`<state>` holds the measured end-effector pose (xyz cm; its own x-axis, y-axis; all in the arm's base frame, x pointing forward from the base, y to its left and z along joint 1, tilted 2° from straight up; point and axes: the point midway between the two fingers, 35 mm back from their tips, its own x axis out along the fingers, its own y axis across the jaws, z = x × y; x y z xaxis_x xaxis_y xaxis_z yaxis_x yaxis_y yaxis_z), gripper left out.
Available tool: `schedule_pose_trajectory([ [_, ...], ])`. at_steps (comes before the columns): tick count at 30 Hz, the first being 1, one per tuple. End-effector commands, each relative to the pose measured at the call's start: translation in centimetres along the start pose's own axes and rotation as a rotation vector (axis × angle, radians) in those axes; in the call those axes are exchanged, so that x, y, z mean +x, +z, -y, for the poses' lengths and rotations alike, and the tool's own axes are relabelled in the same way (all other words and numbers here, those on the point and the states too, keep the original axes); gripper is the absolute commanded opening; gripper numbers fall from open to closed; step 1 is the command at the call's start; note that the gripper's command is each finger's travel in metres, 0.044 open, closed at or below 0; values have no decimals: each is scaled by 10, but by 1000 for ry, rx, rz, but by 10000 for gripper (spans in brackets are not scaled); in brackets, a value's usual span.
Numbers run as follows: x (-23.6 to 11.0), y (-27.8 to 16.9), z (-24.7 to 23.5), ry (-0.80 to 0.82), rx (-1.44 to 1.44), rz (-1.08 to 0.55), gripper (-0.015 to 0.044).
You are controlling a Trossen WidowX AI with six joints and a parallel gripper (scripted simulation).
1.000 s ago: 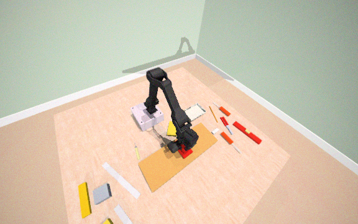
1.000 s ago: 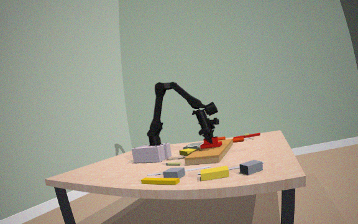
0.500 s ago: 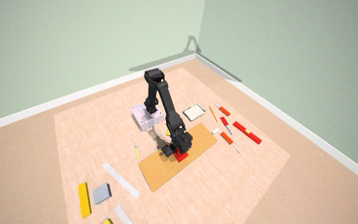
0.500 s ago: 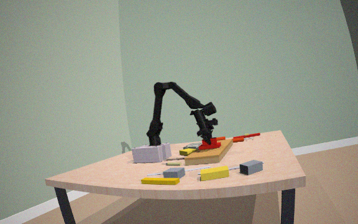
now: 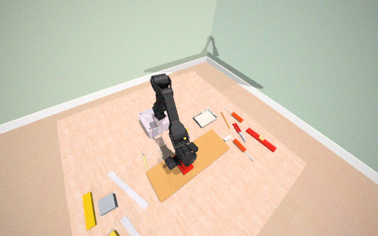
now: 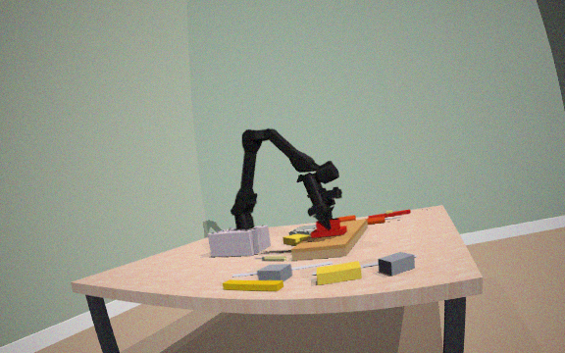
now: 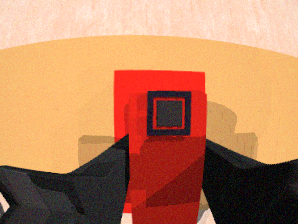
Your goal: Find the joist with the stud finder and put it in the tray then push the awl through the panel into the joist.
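My gripper is shut on the red stud finder and holds it flat on the tan floor panel, near the panel's middle. In the wrist view the stud finder's dark square window shows grey, with no light on. The shallow white tray lies beyond the panel's far end. Two orange-handled tools with thin metal spikes lie to the right of the panel; I cannot tell which is the awl.
A red level, a red-handled tool and a pencil lie right of the panel. The arm's grey base box stands behind it. Yellow blocks, grey blocks and white strips lie at the front left.
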<state>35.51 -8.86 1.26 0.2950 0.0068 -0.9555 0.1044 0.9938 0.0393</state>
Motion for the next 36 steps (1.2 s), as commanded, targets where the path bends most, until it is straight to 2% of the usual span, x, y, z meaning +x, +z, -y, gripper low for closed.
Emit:
schedule_pose_trajectory([
  [1,0,0,13,-5,2,-2,0],
  [36,-1,-1,102,-13,0,-2,0],
])
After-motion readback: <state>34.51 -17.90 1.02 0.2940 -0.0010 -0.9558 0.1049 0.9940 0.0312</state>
